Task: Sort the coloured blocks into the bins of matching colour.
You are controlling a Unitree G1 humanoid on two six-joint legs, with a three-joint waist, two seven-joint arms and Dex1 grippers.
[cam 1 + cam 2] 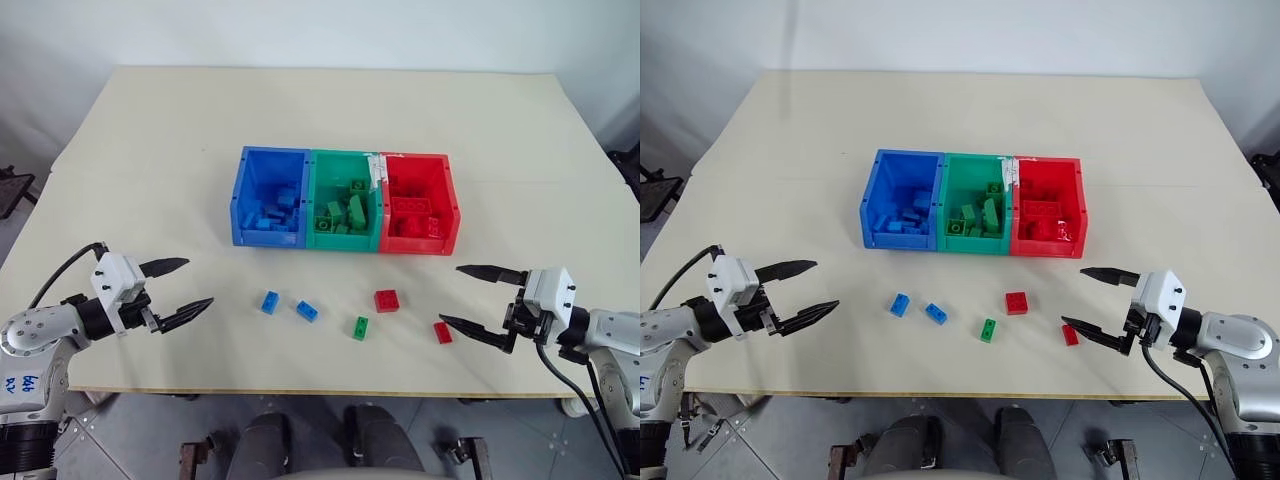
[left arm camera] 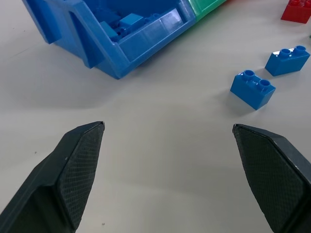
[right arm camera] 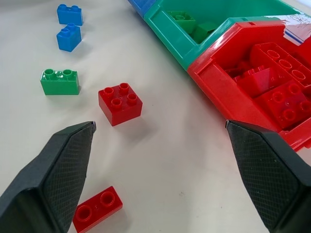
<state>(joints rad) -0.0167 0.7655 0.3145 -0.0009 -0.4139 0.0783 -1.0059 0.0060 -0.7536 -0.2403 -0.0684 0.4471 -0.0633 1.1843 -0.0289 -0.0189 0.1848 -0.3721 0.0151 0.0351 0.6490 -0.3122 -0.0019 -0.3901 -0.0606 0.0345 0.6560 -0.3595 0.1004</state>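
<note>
Table (image 1: pixel 150 140) carries bins (image 1: pixel 345 202) at centre, part filled. Your left gripper (image 1: pixel 179 290) at 8 o'clock, right gripper (image 1: pixel 478 297) at 4 o'clock: jaws wide apart, empty. Five coloured blocks (image 1: pixel 386 300) loose at 6 o'clock of bins.

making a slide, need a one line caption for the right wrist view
Open right end effector over the table, facing two loose red bricks, with the part-filled red bin alongside.

Five blocks (image 1: pixel 387 300) lie before the bins (image 1: pixel 345 243) (table's (image 1: pixel 150 150) middle).
</note>
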